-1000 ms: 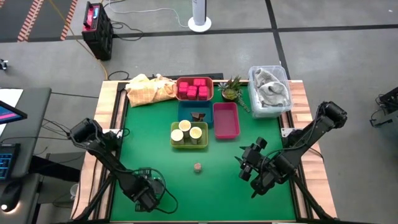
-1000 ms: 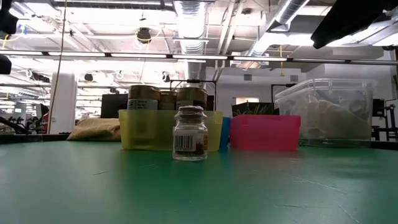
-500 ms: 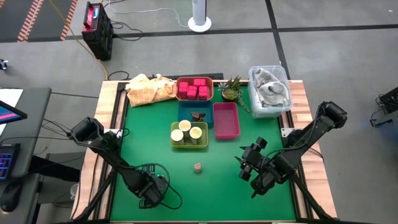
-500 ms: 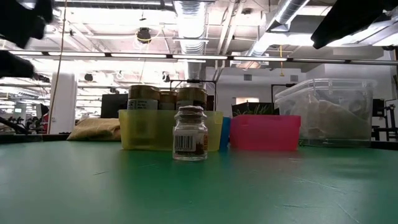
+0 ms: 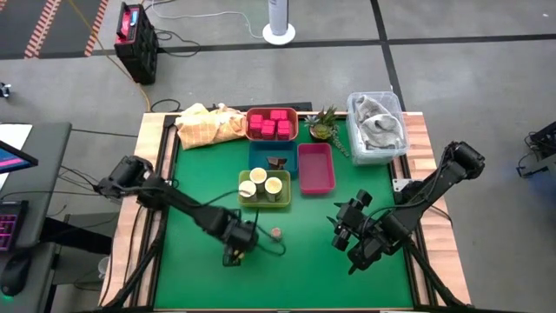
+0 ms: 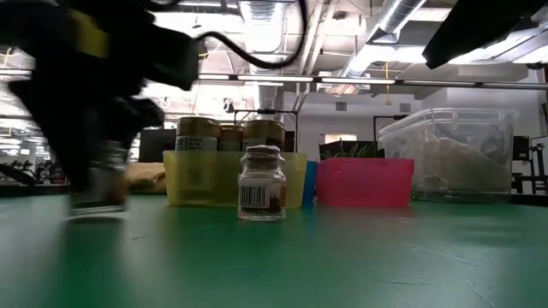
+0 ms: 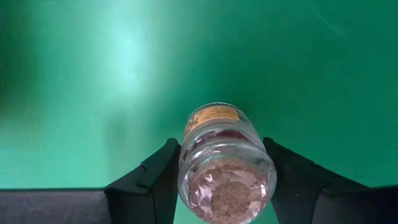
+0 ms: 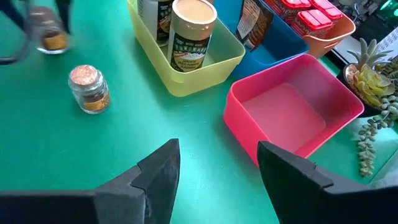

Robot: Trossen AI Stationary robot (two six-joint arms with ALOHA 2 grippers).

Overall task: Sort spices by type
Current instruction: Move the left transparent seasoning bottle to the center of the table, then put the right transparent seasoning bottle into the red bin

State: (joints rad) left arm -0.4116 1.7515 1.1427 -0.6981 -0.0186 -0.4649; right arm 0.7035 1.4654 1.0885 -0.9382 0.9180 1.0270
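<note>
Gripping a small glass jar [image 7: 225,163] with a cork stopper and brownish contents, the left gripper [image 5: 236,248] hangs over the green table [image 5: 304,269] toward its front edge. A matching jar [image 5: 276,233] stands just beside it. The right gripper [image 5: 346,236] waits, fingers apart, near the table's right edge.

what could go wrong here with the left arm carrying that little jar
The left hand grips a small cork-topped jar by its smooth glass sides, so it could slip out mid-move. Its likely path runs close to the second small jar standing loose on the green table, which a passing finger might topple. The pink tray sits empty beside the yellow tray, so a misplaced drop is possible.
</note>
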